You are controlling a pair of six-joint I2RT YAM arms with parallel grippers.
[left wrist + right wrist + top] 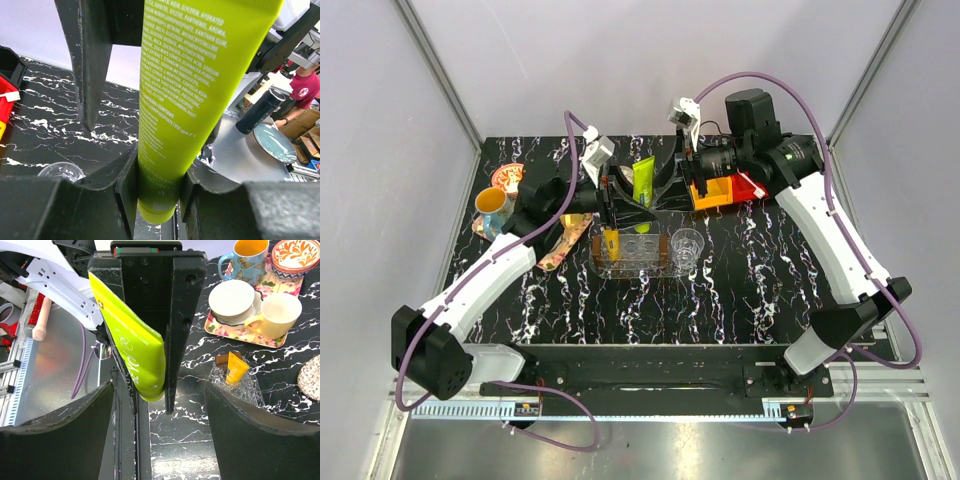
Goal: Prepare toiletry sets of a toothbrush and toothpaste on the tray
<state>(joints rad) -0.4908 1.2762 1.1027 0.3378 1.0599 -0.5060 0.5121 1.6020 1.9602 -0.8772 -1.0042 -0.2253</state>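
Left wrist view gave me the clearest read: the left gripper (159, 187) was clamped on the lime green toothpaste (190, 90), and the tube ran up out of its jaws across the whole frame. One of the right arm's fingers (85, 65) stood beside the tube with a clear gap to it. From the right wrist camera I saw the right gripper (159, 390) spread wide, its two fingers well to either side of the left gripper's black fingers and the green tube pinched between them, touching neither.

In the overhead view the two grippers met at the far middle of the table. Just on their near side lay the clear tray (645, 268), with the orange-yellow toothpaste (611, 243) lying in its left end, directly under the left gripper's reach. A clear cup (687, 246) stood just beside the tray's right end. Off to the right gripper's side, a small white stick (10, 95), probably the toothbrush, rested on a red bin (4, 107).
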